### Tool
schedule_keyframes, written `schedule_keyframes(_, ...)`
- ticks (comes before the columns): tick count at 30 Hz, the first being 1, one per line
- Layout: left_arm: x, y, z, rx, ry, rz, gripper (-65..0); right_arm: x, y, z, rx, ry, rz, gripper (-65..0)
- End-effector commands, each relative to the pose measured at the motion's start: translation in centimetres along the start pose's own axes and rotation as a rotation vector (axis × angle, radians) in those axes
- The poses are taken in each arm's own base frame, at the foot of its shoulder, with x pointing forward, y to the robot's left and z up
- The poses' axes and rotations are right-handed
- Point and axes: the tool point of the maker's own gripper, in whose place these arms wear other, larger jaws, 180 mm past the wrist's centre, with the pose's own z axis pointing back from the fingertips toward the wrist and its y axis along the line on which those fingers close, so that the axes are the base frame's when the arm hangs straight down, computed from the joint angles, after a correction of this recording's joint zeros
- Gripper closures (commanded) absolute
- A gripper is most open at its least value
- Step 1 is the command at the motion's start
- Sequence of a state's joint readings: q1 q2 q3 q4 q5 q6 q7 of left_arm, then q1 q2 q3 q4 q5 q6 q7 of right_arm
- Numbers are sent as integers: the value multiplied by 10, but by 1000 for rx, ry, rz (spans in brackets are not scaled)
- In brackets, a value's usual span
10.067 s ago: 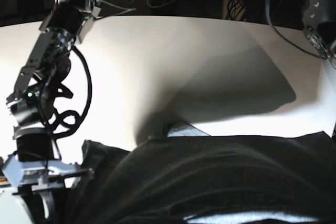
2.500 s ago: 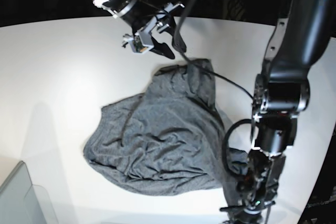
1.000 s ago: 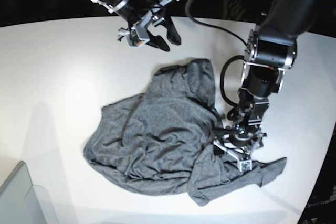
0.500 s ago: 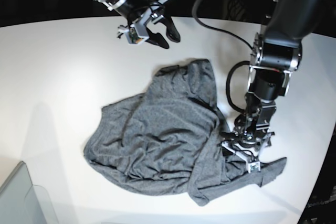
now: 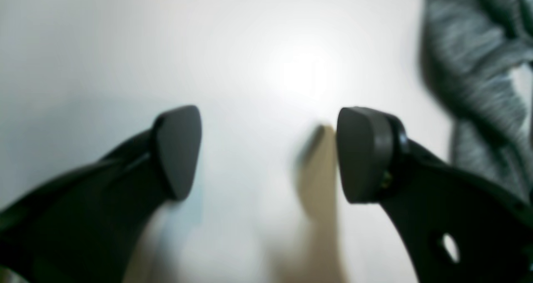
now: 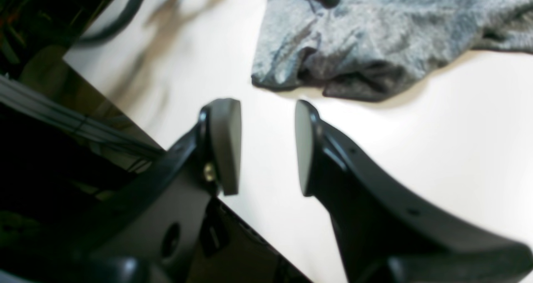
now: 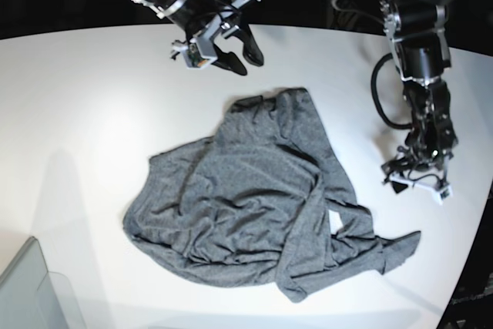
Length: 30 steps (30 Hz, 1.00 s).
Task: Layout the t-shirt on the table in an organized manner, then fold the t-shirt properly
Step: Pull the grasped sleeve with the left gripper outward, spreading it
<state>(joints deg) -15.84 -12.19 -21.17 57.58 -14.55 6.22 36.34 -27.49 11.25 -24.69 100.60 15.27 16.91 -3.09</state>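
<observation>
Both end effectors, left [image 7: 416, 180] and right [image 7: 231, 50], are spread and empty; pinching the crumpled t-shirt [image 7: 254, 198] mid-fold risks dragging 2 layers across the surface [image 7: 85, 98].

Soft heather-grey knit t-shirt [image 7: 254, 198] on a smooth, glossy white table [image 7: 85, 98]; matt black claw pads [image 5: 179, 149].

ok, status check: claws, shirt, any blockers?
Left claw open, empty, off to the side. Right claw open, empty, near the far edge. Dark heather-grey knit t-shirt crumpled on glossy white table. No blockers.

T-shirt [image 7: 258, 202] mid-table [image 7: 77, 98], between both grippers
</observation>
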Motion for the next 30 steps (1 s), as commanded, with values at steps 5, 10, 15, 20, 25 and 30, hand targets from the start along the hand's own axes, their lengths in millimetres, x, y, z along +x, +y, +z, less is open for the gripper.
schedule_keyframes(5, -4, 29, 50, 14, -7, 78, -494, 12, 6, 0, 18, -50, -8, -222)
schedule_keyframes(10, 30, 9, 86, -42, -150, 100, -496, 12, 8, 0, 23, -49, -9, -222)
schedule_keyframes(15, 60, -45, 84, -135, -197, 92, -498, 10, 9, 1, 23, -46, -12, -222)
schedule_keyframes(20, 78, -97, 54, -202, -138, 82, -498, 7, 10, 2, 22, -37, -17, -222)
schedule_keyframes(25, 82, -127, 15, -201, -113, 57, -498, 3, 9, 6, 13, -27, -27, -222)
schedule_keyframes(30, 72, -142, -17, -160, -99, -38, -498, 1, 9, 7, 10, -24, -30, -222)
